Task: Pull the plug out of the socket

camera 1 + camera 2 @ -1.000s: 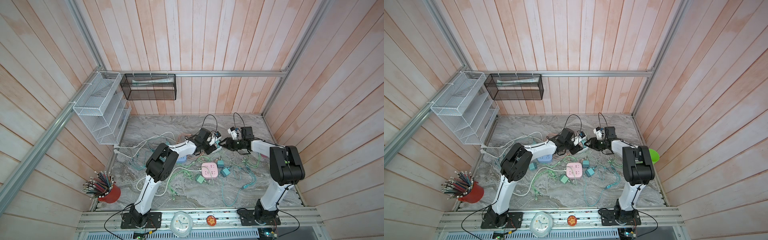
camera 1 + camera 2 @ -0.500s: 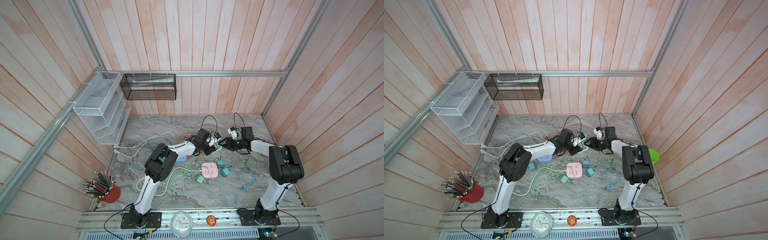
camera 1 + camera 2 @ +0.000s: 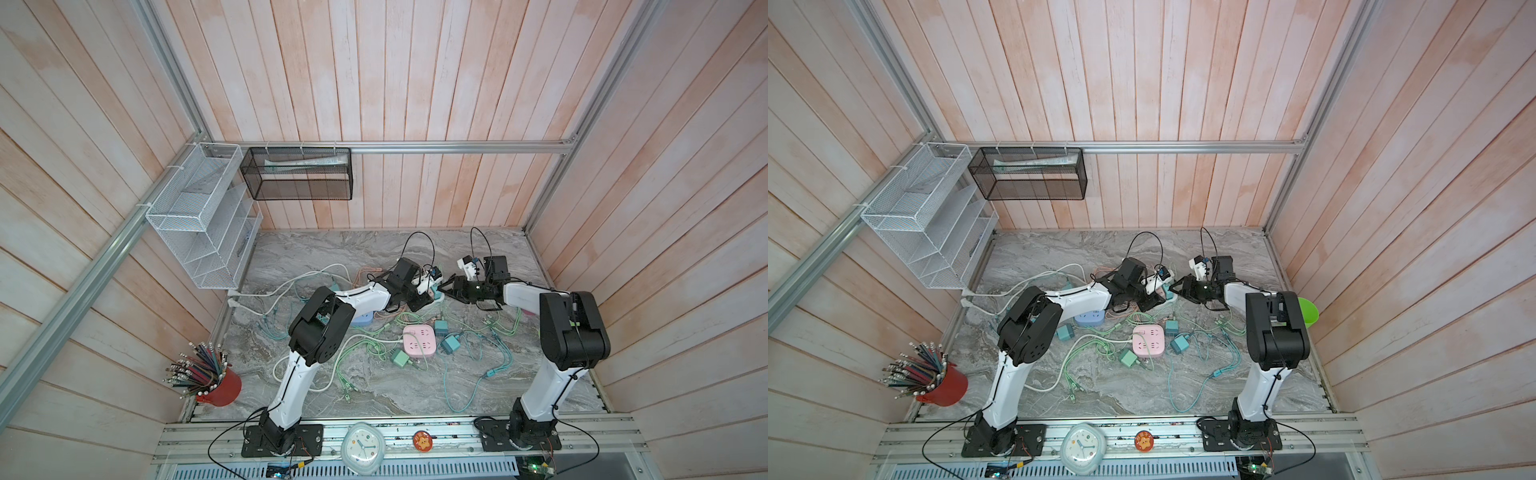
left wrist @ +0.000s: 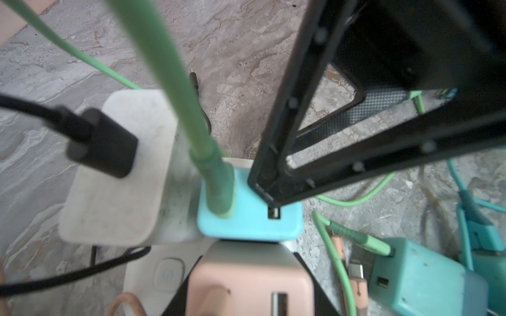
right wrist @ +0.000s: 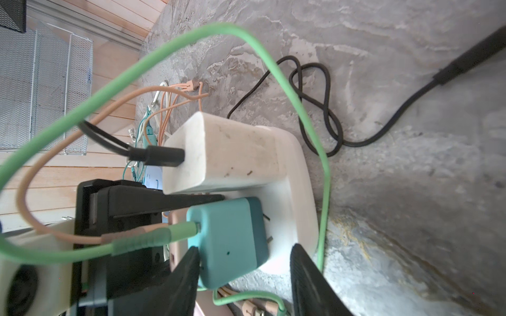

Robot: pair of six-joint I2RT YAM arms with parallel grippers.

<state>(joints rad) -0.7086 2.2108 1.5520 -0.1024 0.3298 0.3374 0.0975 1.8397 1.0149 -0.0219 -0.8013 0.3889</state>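
Partway done, by my reading. In the lower centre of the right wrist view the teal plug (image 5: 227, 240) sits tilted on the white socket (image 5: 297, 175), its 2 prongs (image 5: 269, 240) bared but not yet free. The right gripper (image 5: 243, 247) stands spread around it, 1 finger touching. The left gripper (image 4: 249, 270) pinches the pink plug (image 4: 246, 290), bottom centre. Left to do: clamp, pull clear.

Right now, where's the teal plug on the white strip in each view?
Top view: teal plug, sliver between left gripper and right gripper.
Top view: plug, same spot.
Left wrist: plug, between white adapter and pink adapter.
Right wrist: plug, beside the white adapter, prongs showing.
Shared landmark: green cable plugged into it; too small in top views.
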